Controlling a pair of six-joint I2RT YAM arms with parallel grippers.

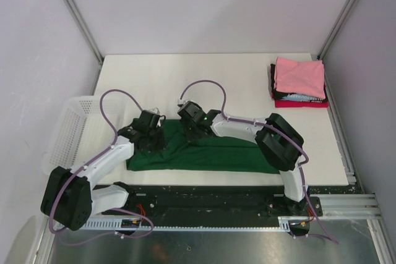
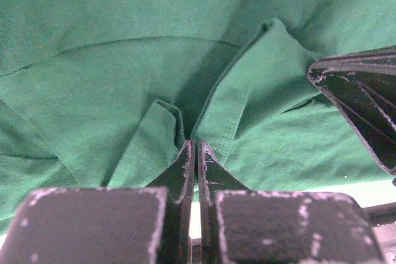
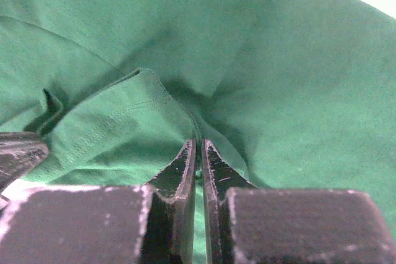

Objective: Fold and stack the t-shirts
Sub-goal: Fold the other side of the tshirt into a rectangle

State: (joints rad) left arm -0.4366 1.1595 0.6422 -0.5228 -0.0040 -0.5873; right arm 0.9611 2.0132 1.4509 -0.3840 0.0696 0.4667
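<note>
A dark green t-shirt (image 1: 210, 153) lies partly folded at the table's near edge. My left gripper (image 1: 153, 135) is shut on a fold of the green cloth (image 2: 154, 134) in the shirt's left-middle part. My right gripper (image 1: 193, 130) is shut on a hemmed fold of the same shirt (image 3: 124, 128), close beside the left one. The right gripper's fingers (image 2: 359, 100) show in the left wrist view. A stack of folded shirts, pink (image 1: 300, 76) on top with black and red below, sits at the far right.
A white mesh basket (image 1: 71, 131) stands off the table's left side. Metal frame posts (image 1: 77, 10) rise at the back corners. The table's bare white surface (image 1: 204, 78) stretches behind the green shirt.
</note>
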